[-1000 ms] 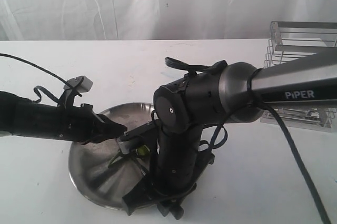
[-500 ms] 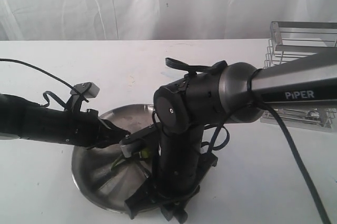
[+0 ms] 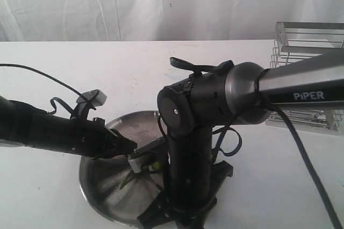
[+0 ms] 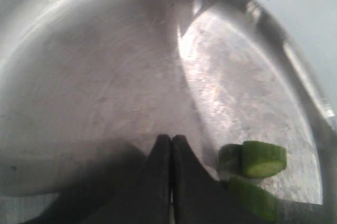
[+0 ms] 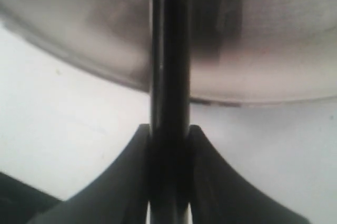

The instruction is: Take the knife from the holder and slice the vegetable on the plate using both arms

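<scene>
1. Steel plate (image 3: 102, 186) in my exterior view carries the green vegetable (image 3: 156, 165), just beside the left gripper (image 3: 131, 147).
2. Left wrist: I see jaws pressed together, empty, the cut vegetable (image 4: 258, 158) alongside.
3. Right wrist: right gripper (image 5: 169, 129) clamps the knife (image 5: 169, 50) by its black handle; its long axis runs straight ahead across the plate rim.

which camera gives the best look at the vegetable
The left wrist view: the vegetable lies close and clear on the plate, its cut green slices plain to see. The exterior view shows only a small, partly hidden bit of it. The right wrist view shows none of it, just the knife and the plate.
</scene>
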Controlling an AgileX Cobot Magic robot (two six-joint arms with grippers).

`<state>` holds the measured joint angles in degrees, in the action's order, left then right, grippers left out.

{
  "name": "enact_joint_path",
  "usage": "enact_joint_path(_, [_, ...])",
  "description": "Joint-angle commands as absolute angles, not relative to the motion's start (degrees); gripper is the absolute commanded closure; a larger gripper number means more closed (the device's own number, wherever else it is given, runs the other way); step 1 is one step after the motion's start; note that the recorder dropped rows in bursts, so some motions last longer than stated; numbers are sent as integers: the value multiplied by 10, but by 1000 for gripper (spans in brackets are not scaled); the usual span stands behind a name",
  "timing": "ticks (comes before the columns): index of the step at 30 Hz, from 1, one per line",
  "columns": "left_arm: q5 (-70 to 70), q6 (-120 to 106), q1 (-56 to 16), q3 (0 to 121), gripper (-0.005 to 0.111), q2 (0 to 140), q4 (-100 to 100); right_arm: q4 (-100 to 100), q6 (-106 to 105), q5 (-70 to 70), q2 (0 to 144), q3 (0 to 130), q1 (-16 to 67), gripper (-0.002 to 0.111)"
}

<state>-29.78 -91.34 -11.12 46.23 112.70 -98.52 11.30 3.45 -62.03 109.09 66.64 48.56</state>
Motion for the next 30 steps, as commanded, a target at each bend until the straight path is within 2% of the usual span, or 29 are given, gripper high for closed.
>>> enact_joint_path(1, [-256,-896,-121,440,107,1155,-960,112,38,-658,1078,665,482,108])
enact_joint_path(17, [-385,-897,-122,433,107,1047,-984,113,55,-612,1082,665,482,108])
enact_joint_path(23, [-311,-948,-162,400,107,1047,-999,113,57,-600,1082,665,482,108])
enact_joint_path(30, [-310,-979,-184,418,107,1047,-999,119,58,-657,1081,665,482,108])
